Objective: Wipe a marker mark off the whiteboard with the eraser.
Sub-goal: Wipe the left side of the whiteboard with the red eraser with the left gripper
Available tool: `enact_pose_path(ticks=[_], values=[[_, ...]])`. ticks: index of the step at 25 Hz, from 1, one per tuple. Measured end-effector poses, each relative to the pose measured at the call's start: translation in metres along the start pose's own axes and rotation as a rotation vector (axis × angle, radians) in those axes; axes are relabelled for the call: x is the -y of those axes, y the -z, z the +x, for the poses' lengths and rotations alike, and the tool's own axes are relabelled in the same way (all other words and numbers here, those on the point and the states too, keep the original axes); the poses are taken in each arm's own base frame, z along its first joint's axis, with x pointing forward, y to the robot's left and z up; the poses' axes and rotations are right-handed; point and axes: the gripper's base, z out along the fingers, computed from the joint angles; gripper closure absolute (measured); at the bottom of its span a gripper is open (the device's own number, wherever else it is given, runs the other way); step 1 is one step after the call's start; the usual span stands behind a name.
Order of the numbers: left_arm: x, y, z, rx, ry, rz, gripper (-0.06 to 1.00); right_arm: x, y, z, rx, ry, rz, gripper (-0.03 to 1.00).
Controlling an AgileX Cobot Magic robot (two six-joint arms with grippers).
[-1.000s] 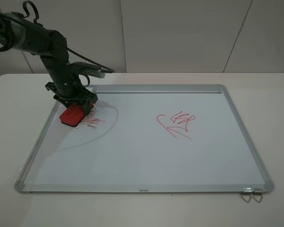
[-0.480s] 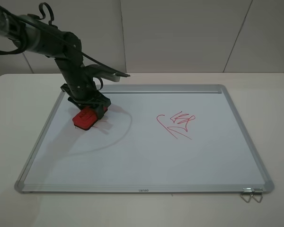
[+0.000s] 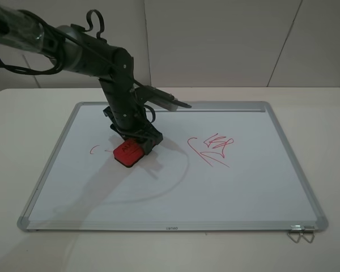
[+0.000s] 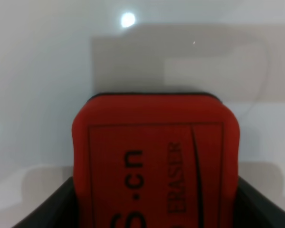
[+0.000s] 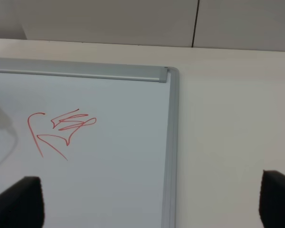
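Left of centre on the whiteboard (image 3: 170,225), the left gripper (image 3: 135,141) clamps the eraser (image 3: 128,153), which has swept rightward over the marker mark (image 3: 94,150) (only a small red hook remains); another pass looks necessary.

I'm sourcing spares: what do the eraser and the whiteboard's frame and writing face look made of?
The eraser: matte red body, likely foam or soft plastic, black print on top; thin black layer beneath, maybe felt. The whiteboard's frame: silvery, satin, probably aluminium. Its writing face: glossy white coating, mirroring a light spot.
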Motion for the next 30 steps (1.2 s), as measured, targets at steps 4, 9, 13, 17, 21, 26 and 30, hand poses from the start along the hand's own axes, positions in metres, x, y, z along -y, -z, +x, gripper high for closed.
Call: enact_pose_path(ticks=[4,9,13,17,21,26,30], values=[[-0.006,0.0,0.001,-0.002,0.029,0.004,0.37,0.0,0.0,0.0,0.0,0.0,0.0,0.14],[-0.036,0.003,0.009,-0.044,0.111,0.001,0.37,0.0,0.0,0.0,0.0,0.0,0.0,0.14],[-0.075,0.007,0.022,-0.095,0.175,-0.028,0.37,0.0,0.0,0.0,0.0,0.0,0.0,0.14],[-0.108,0.011,0.038,-0.152,0.229,-0.054,0.37,0.0,0.0,0.0,0.0,0.0,0.0,0.14],[-0.131,0.015,0.05,-0.191,0.282,-0.062,0.37,0.0,0.0,0.0,0.0,0.0,0.0,0.14],[-0.13,0.015,0.053,-0.22,0.273,-0.064,0.37,0.0,0.0,0.0,0.0,0.0,0.0,0.14],[-0.102,0.012,0.043,-0.232,0.199,-0.056,0.37,0.0,0.0,0.0,0.0,0.0,0.0,0.14]])
